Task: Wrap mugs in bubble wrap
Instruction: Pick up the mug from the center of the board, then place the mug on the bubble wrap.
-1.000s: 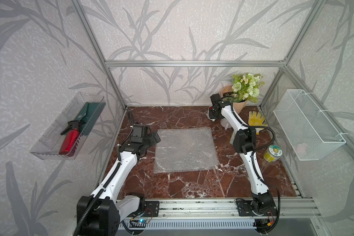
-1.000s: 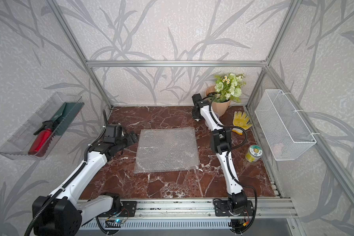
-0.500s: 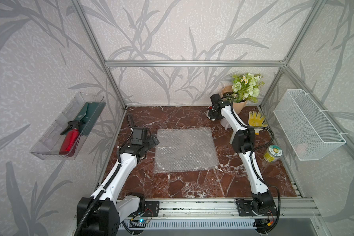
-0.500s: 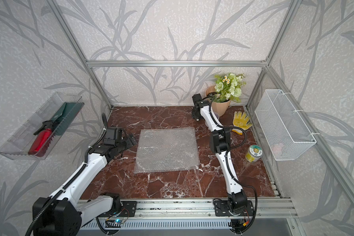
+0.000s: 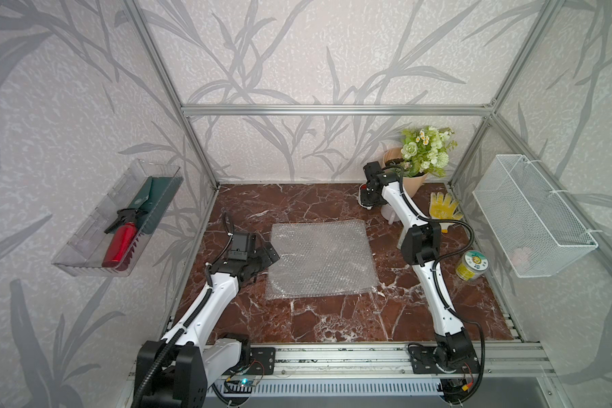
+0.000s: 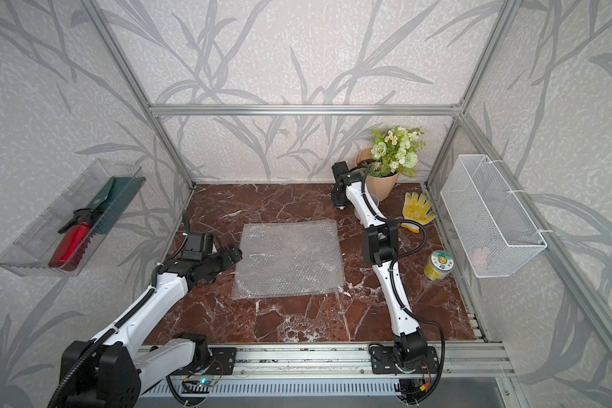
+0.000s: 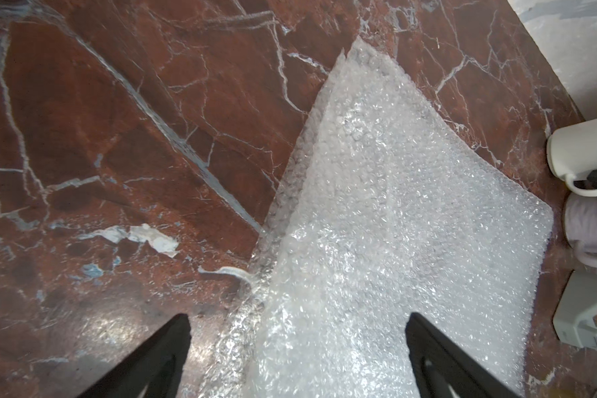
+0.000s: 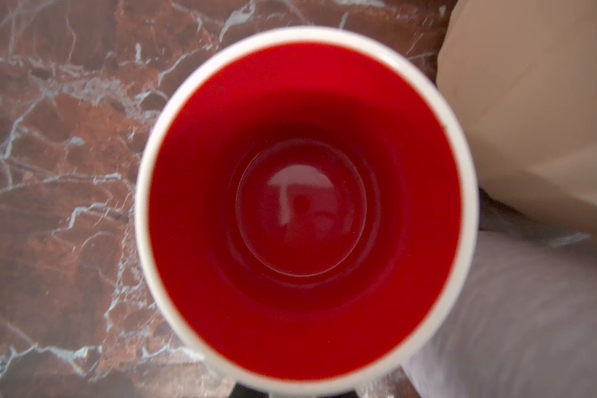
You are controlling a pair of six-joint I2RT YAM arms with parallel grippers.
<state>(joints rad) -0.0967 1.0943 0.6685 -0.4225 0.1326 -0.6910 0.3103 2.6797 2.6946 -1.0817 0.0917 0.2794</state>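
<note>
Your right gripper (image 5: pixel 367 203) hangs straight over the upright white mug (image 8: pixel 304 103) at the far right of the bench (image 5: pixel 333 318). Whether it grips the rim, you cannot tell. The bubble wrap (image 5: pixel 320 259) lies flat, nearer and leftward, with your left gripper (image 7: pixel 297 320) spread wide over its left edge.

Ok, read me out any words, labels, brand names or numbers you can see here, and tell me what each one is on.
No text here can be read.
Jar: yellow and green printed label on the lid and side, too small to read.
Green pad in the clear wall tray: a pale mark, too small to tell whether it is writing.
</note>
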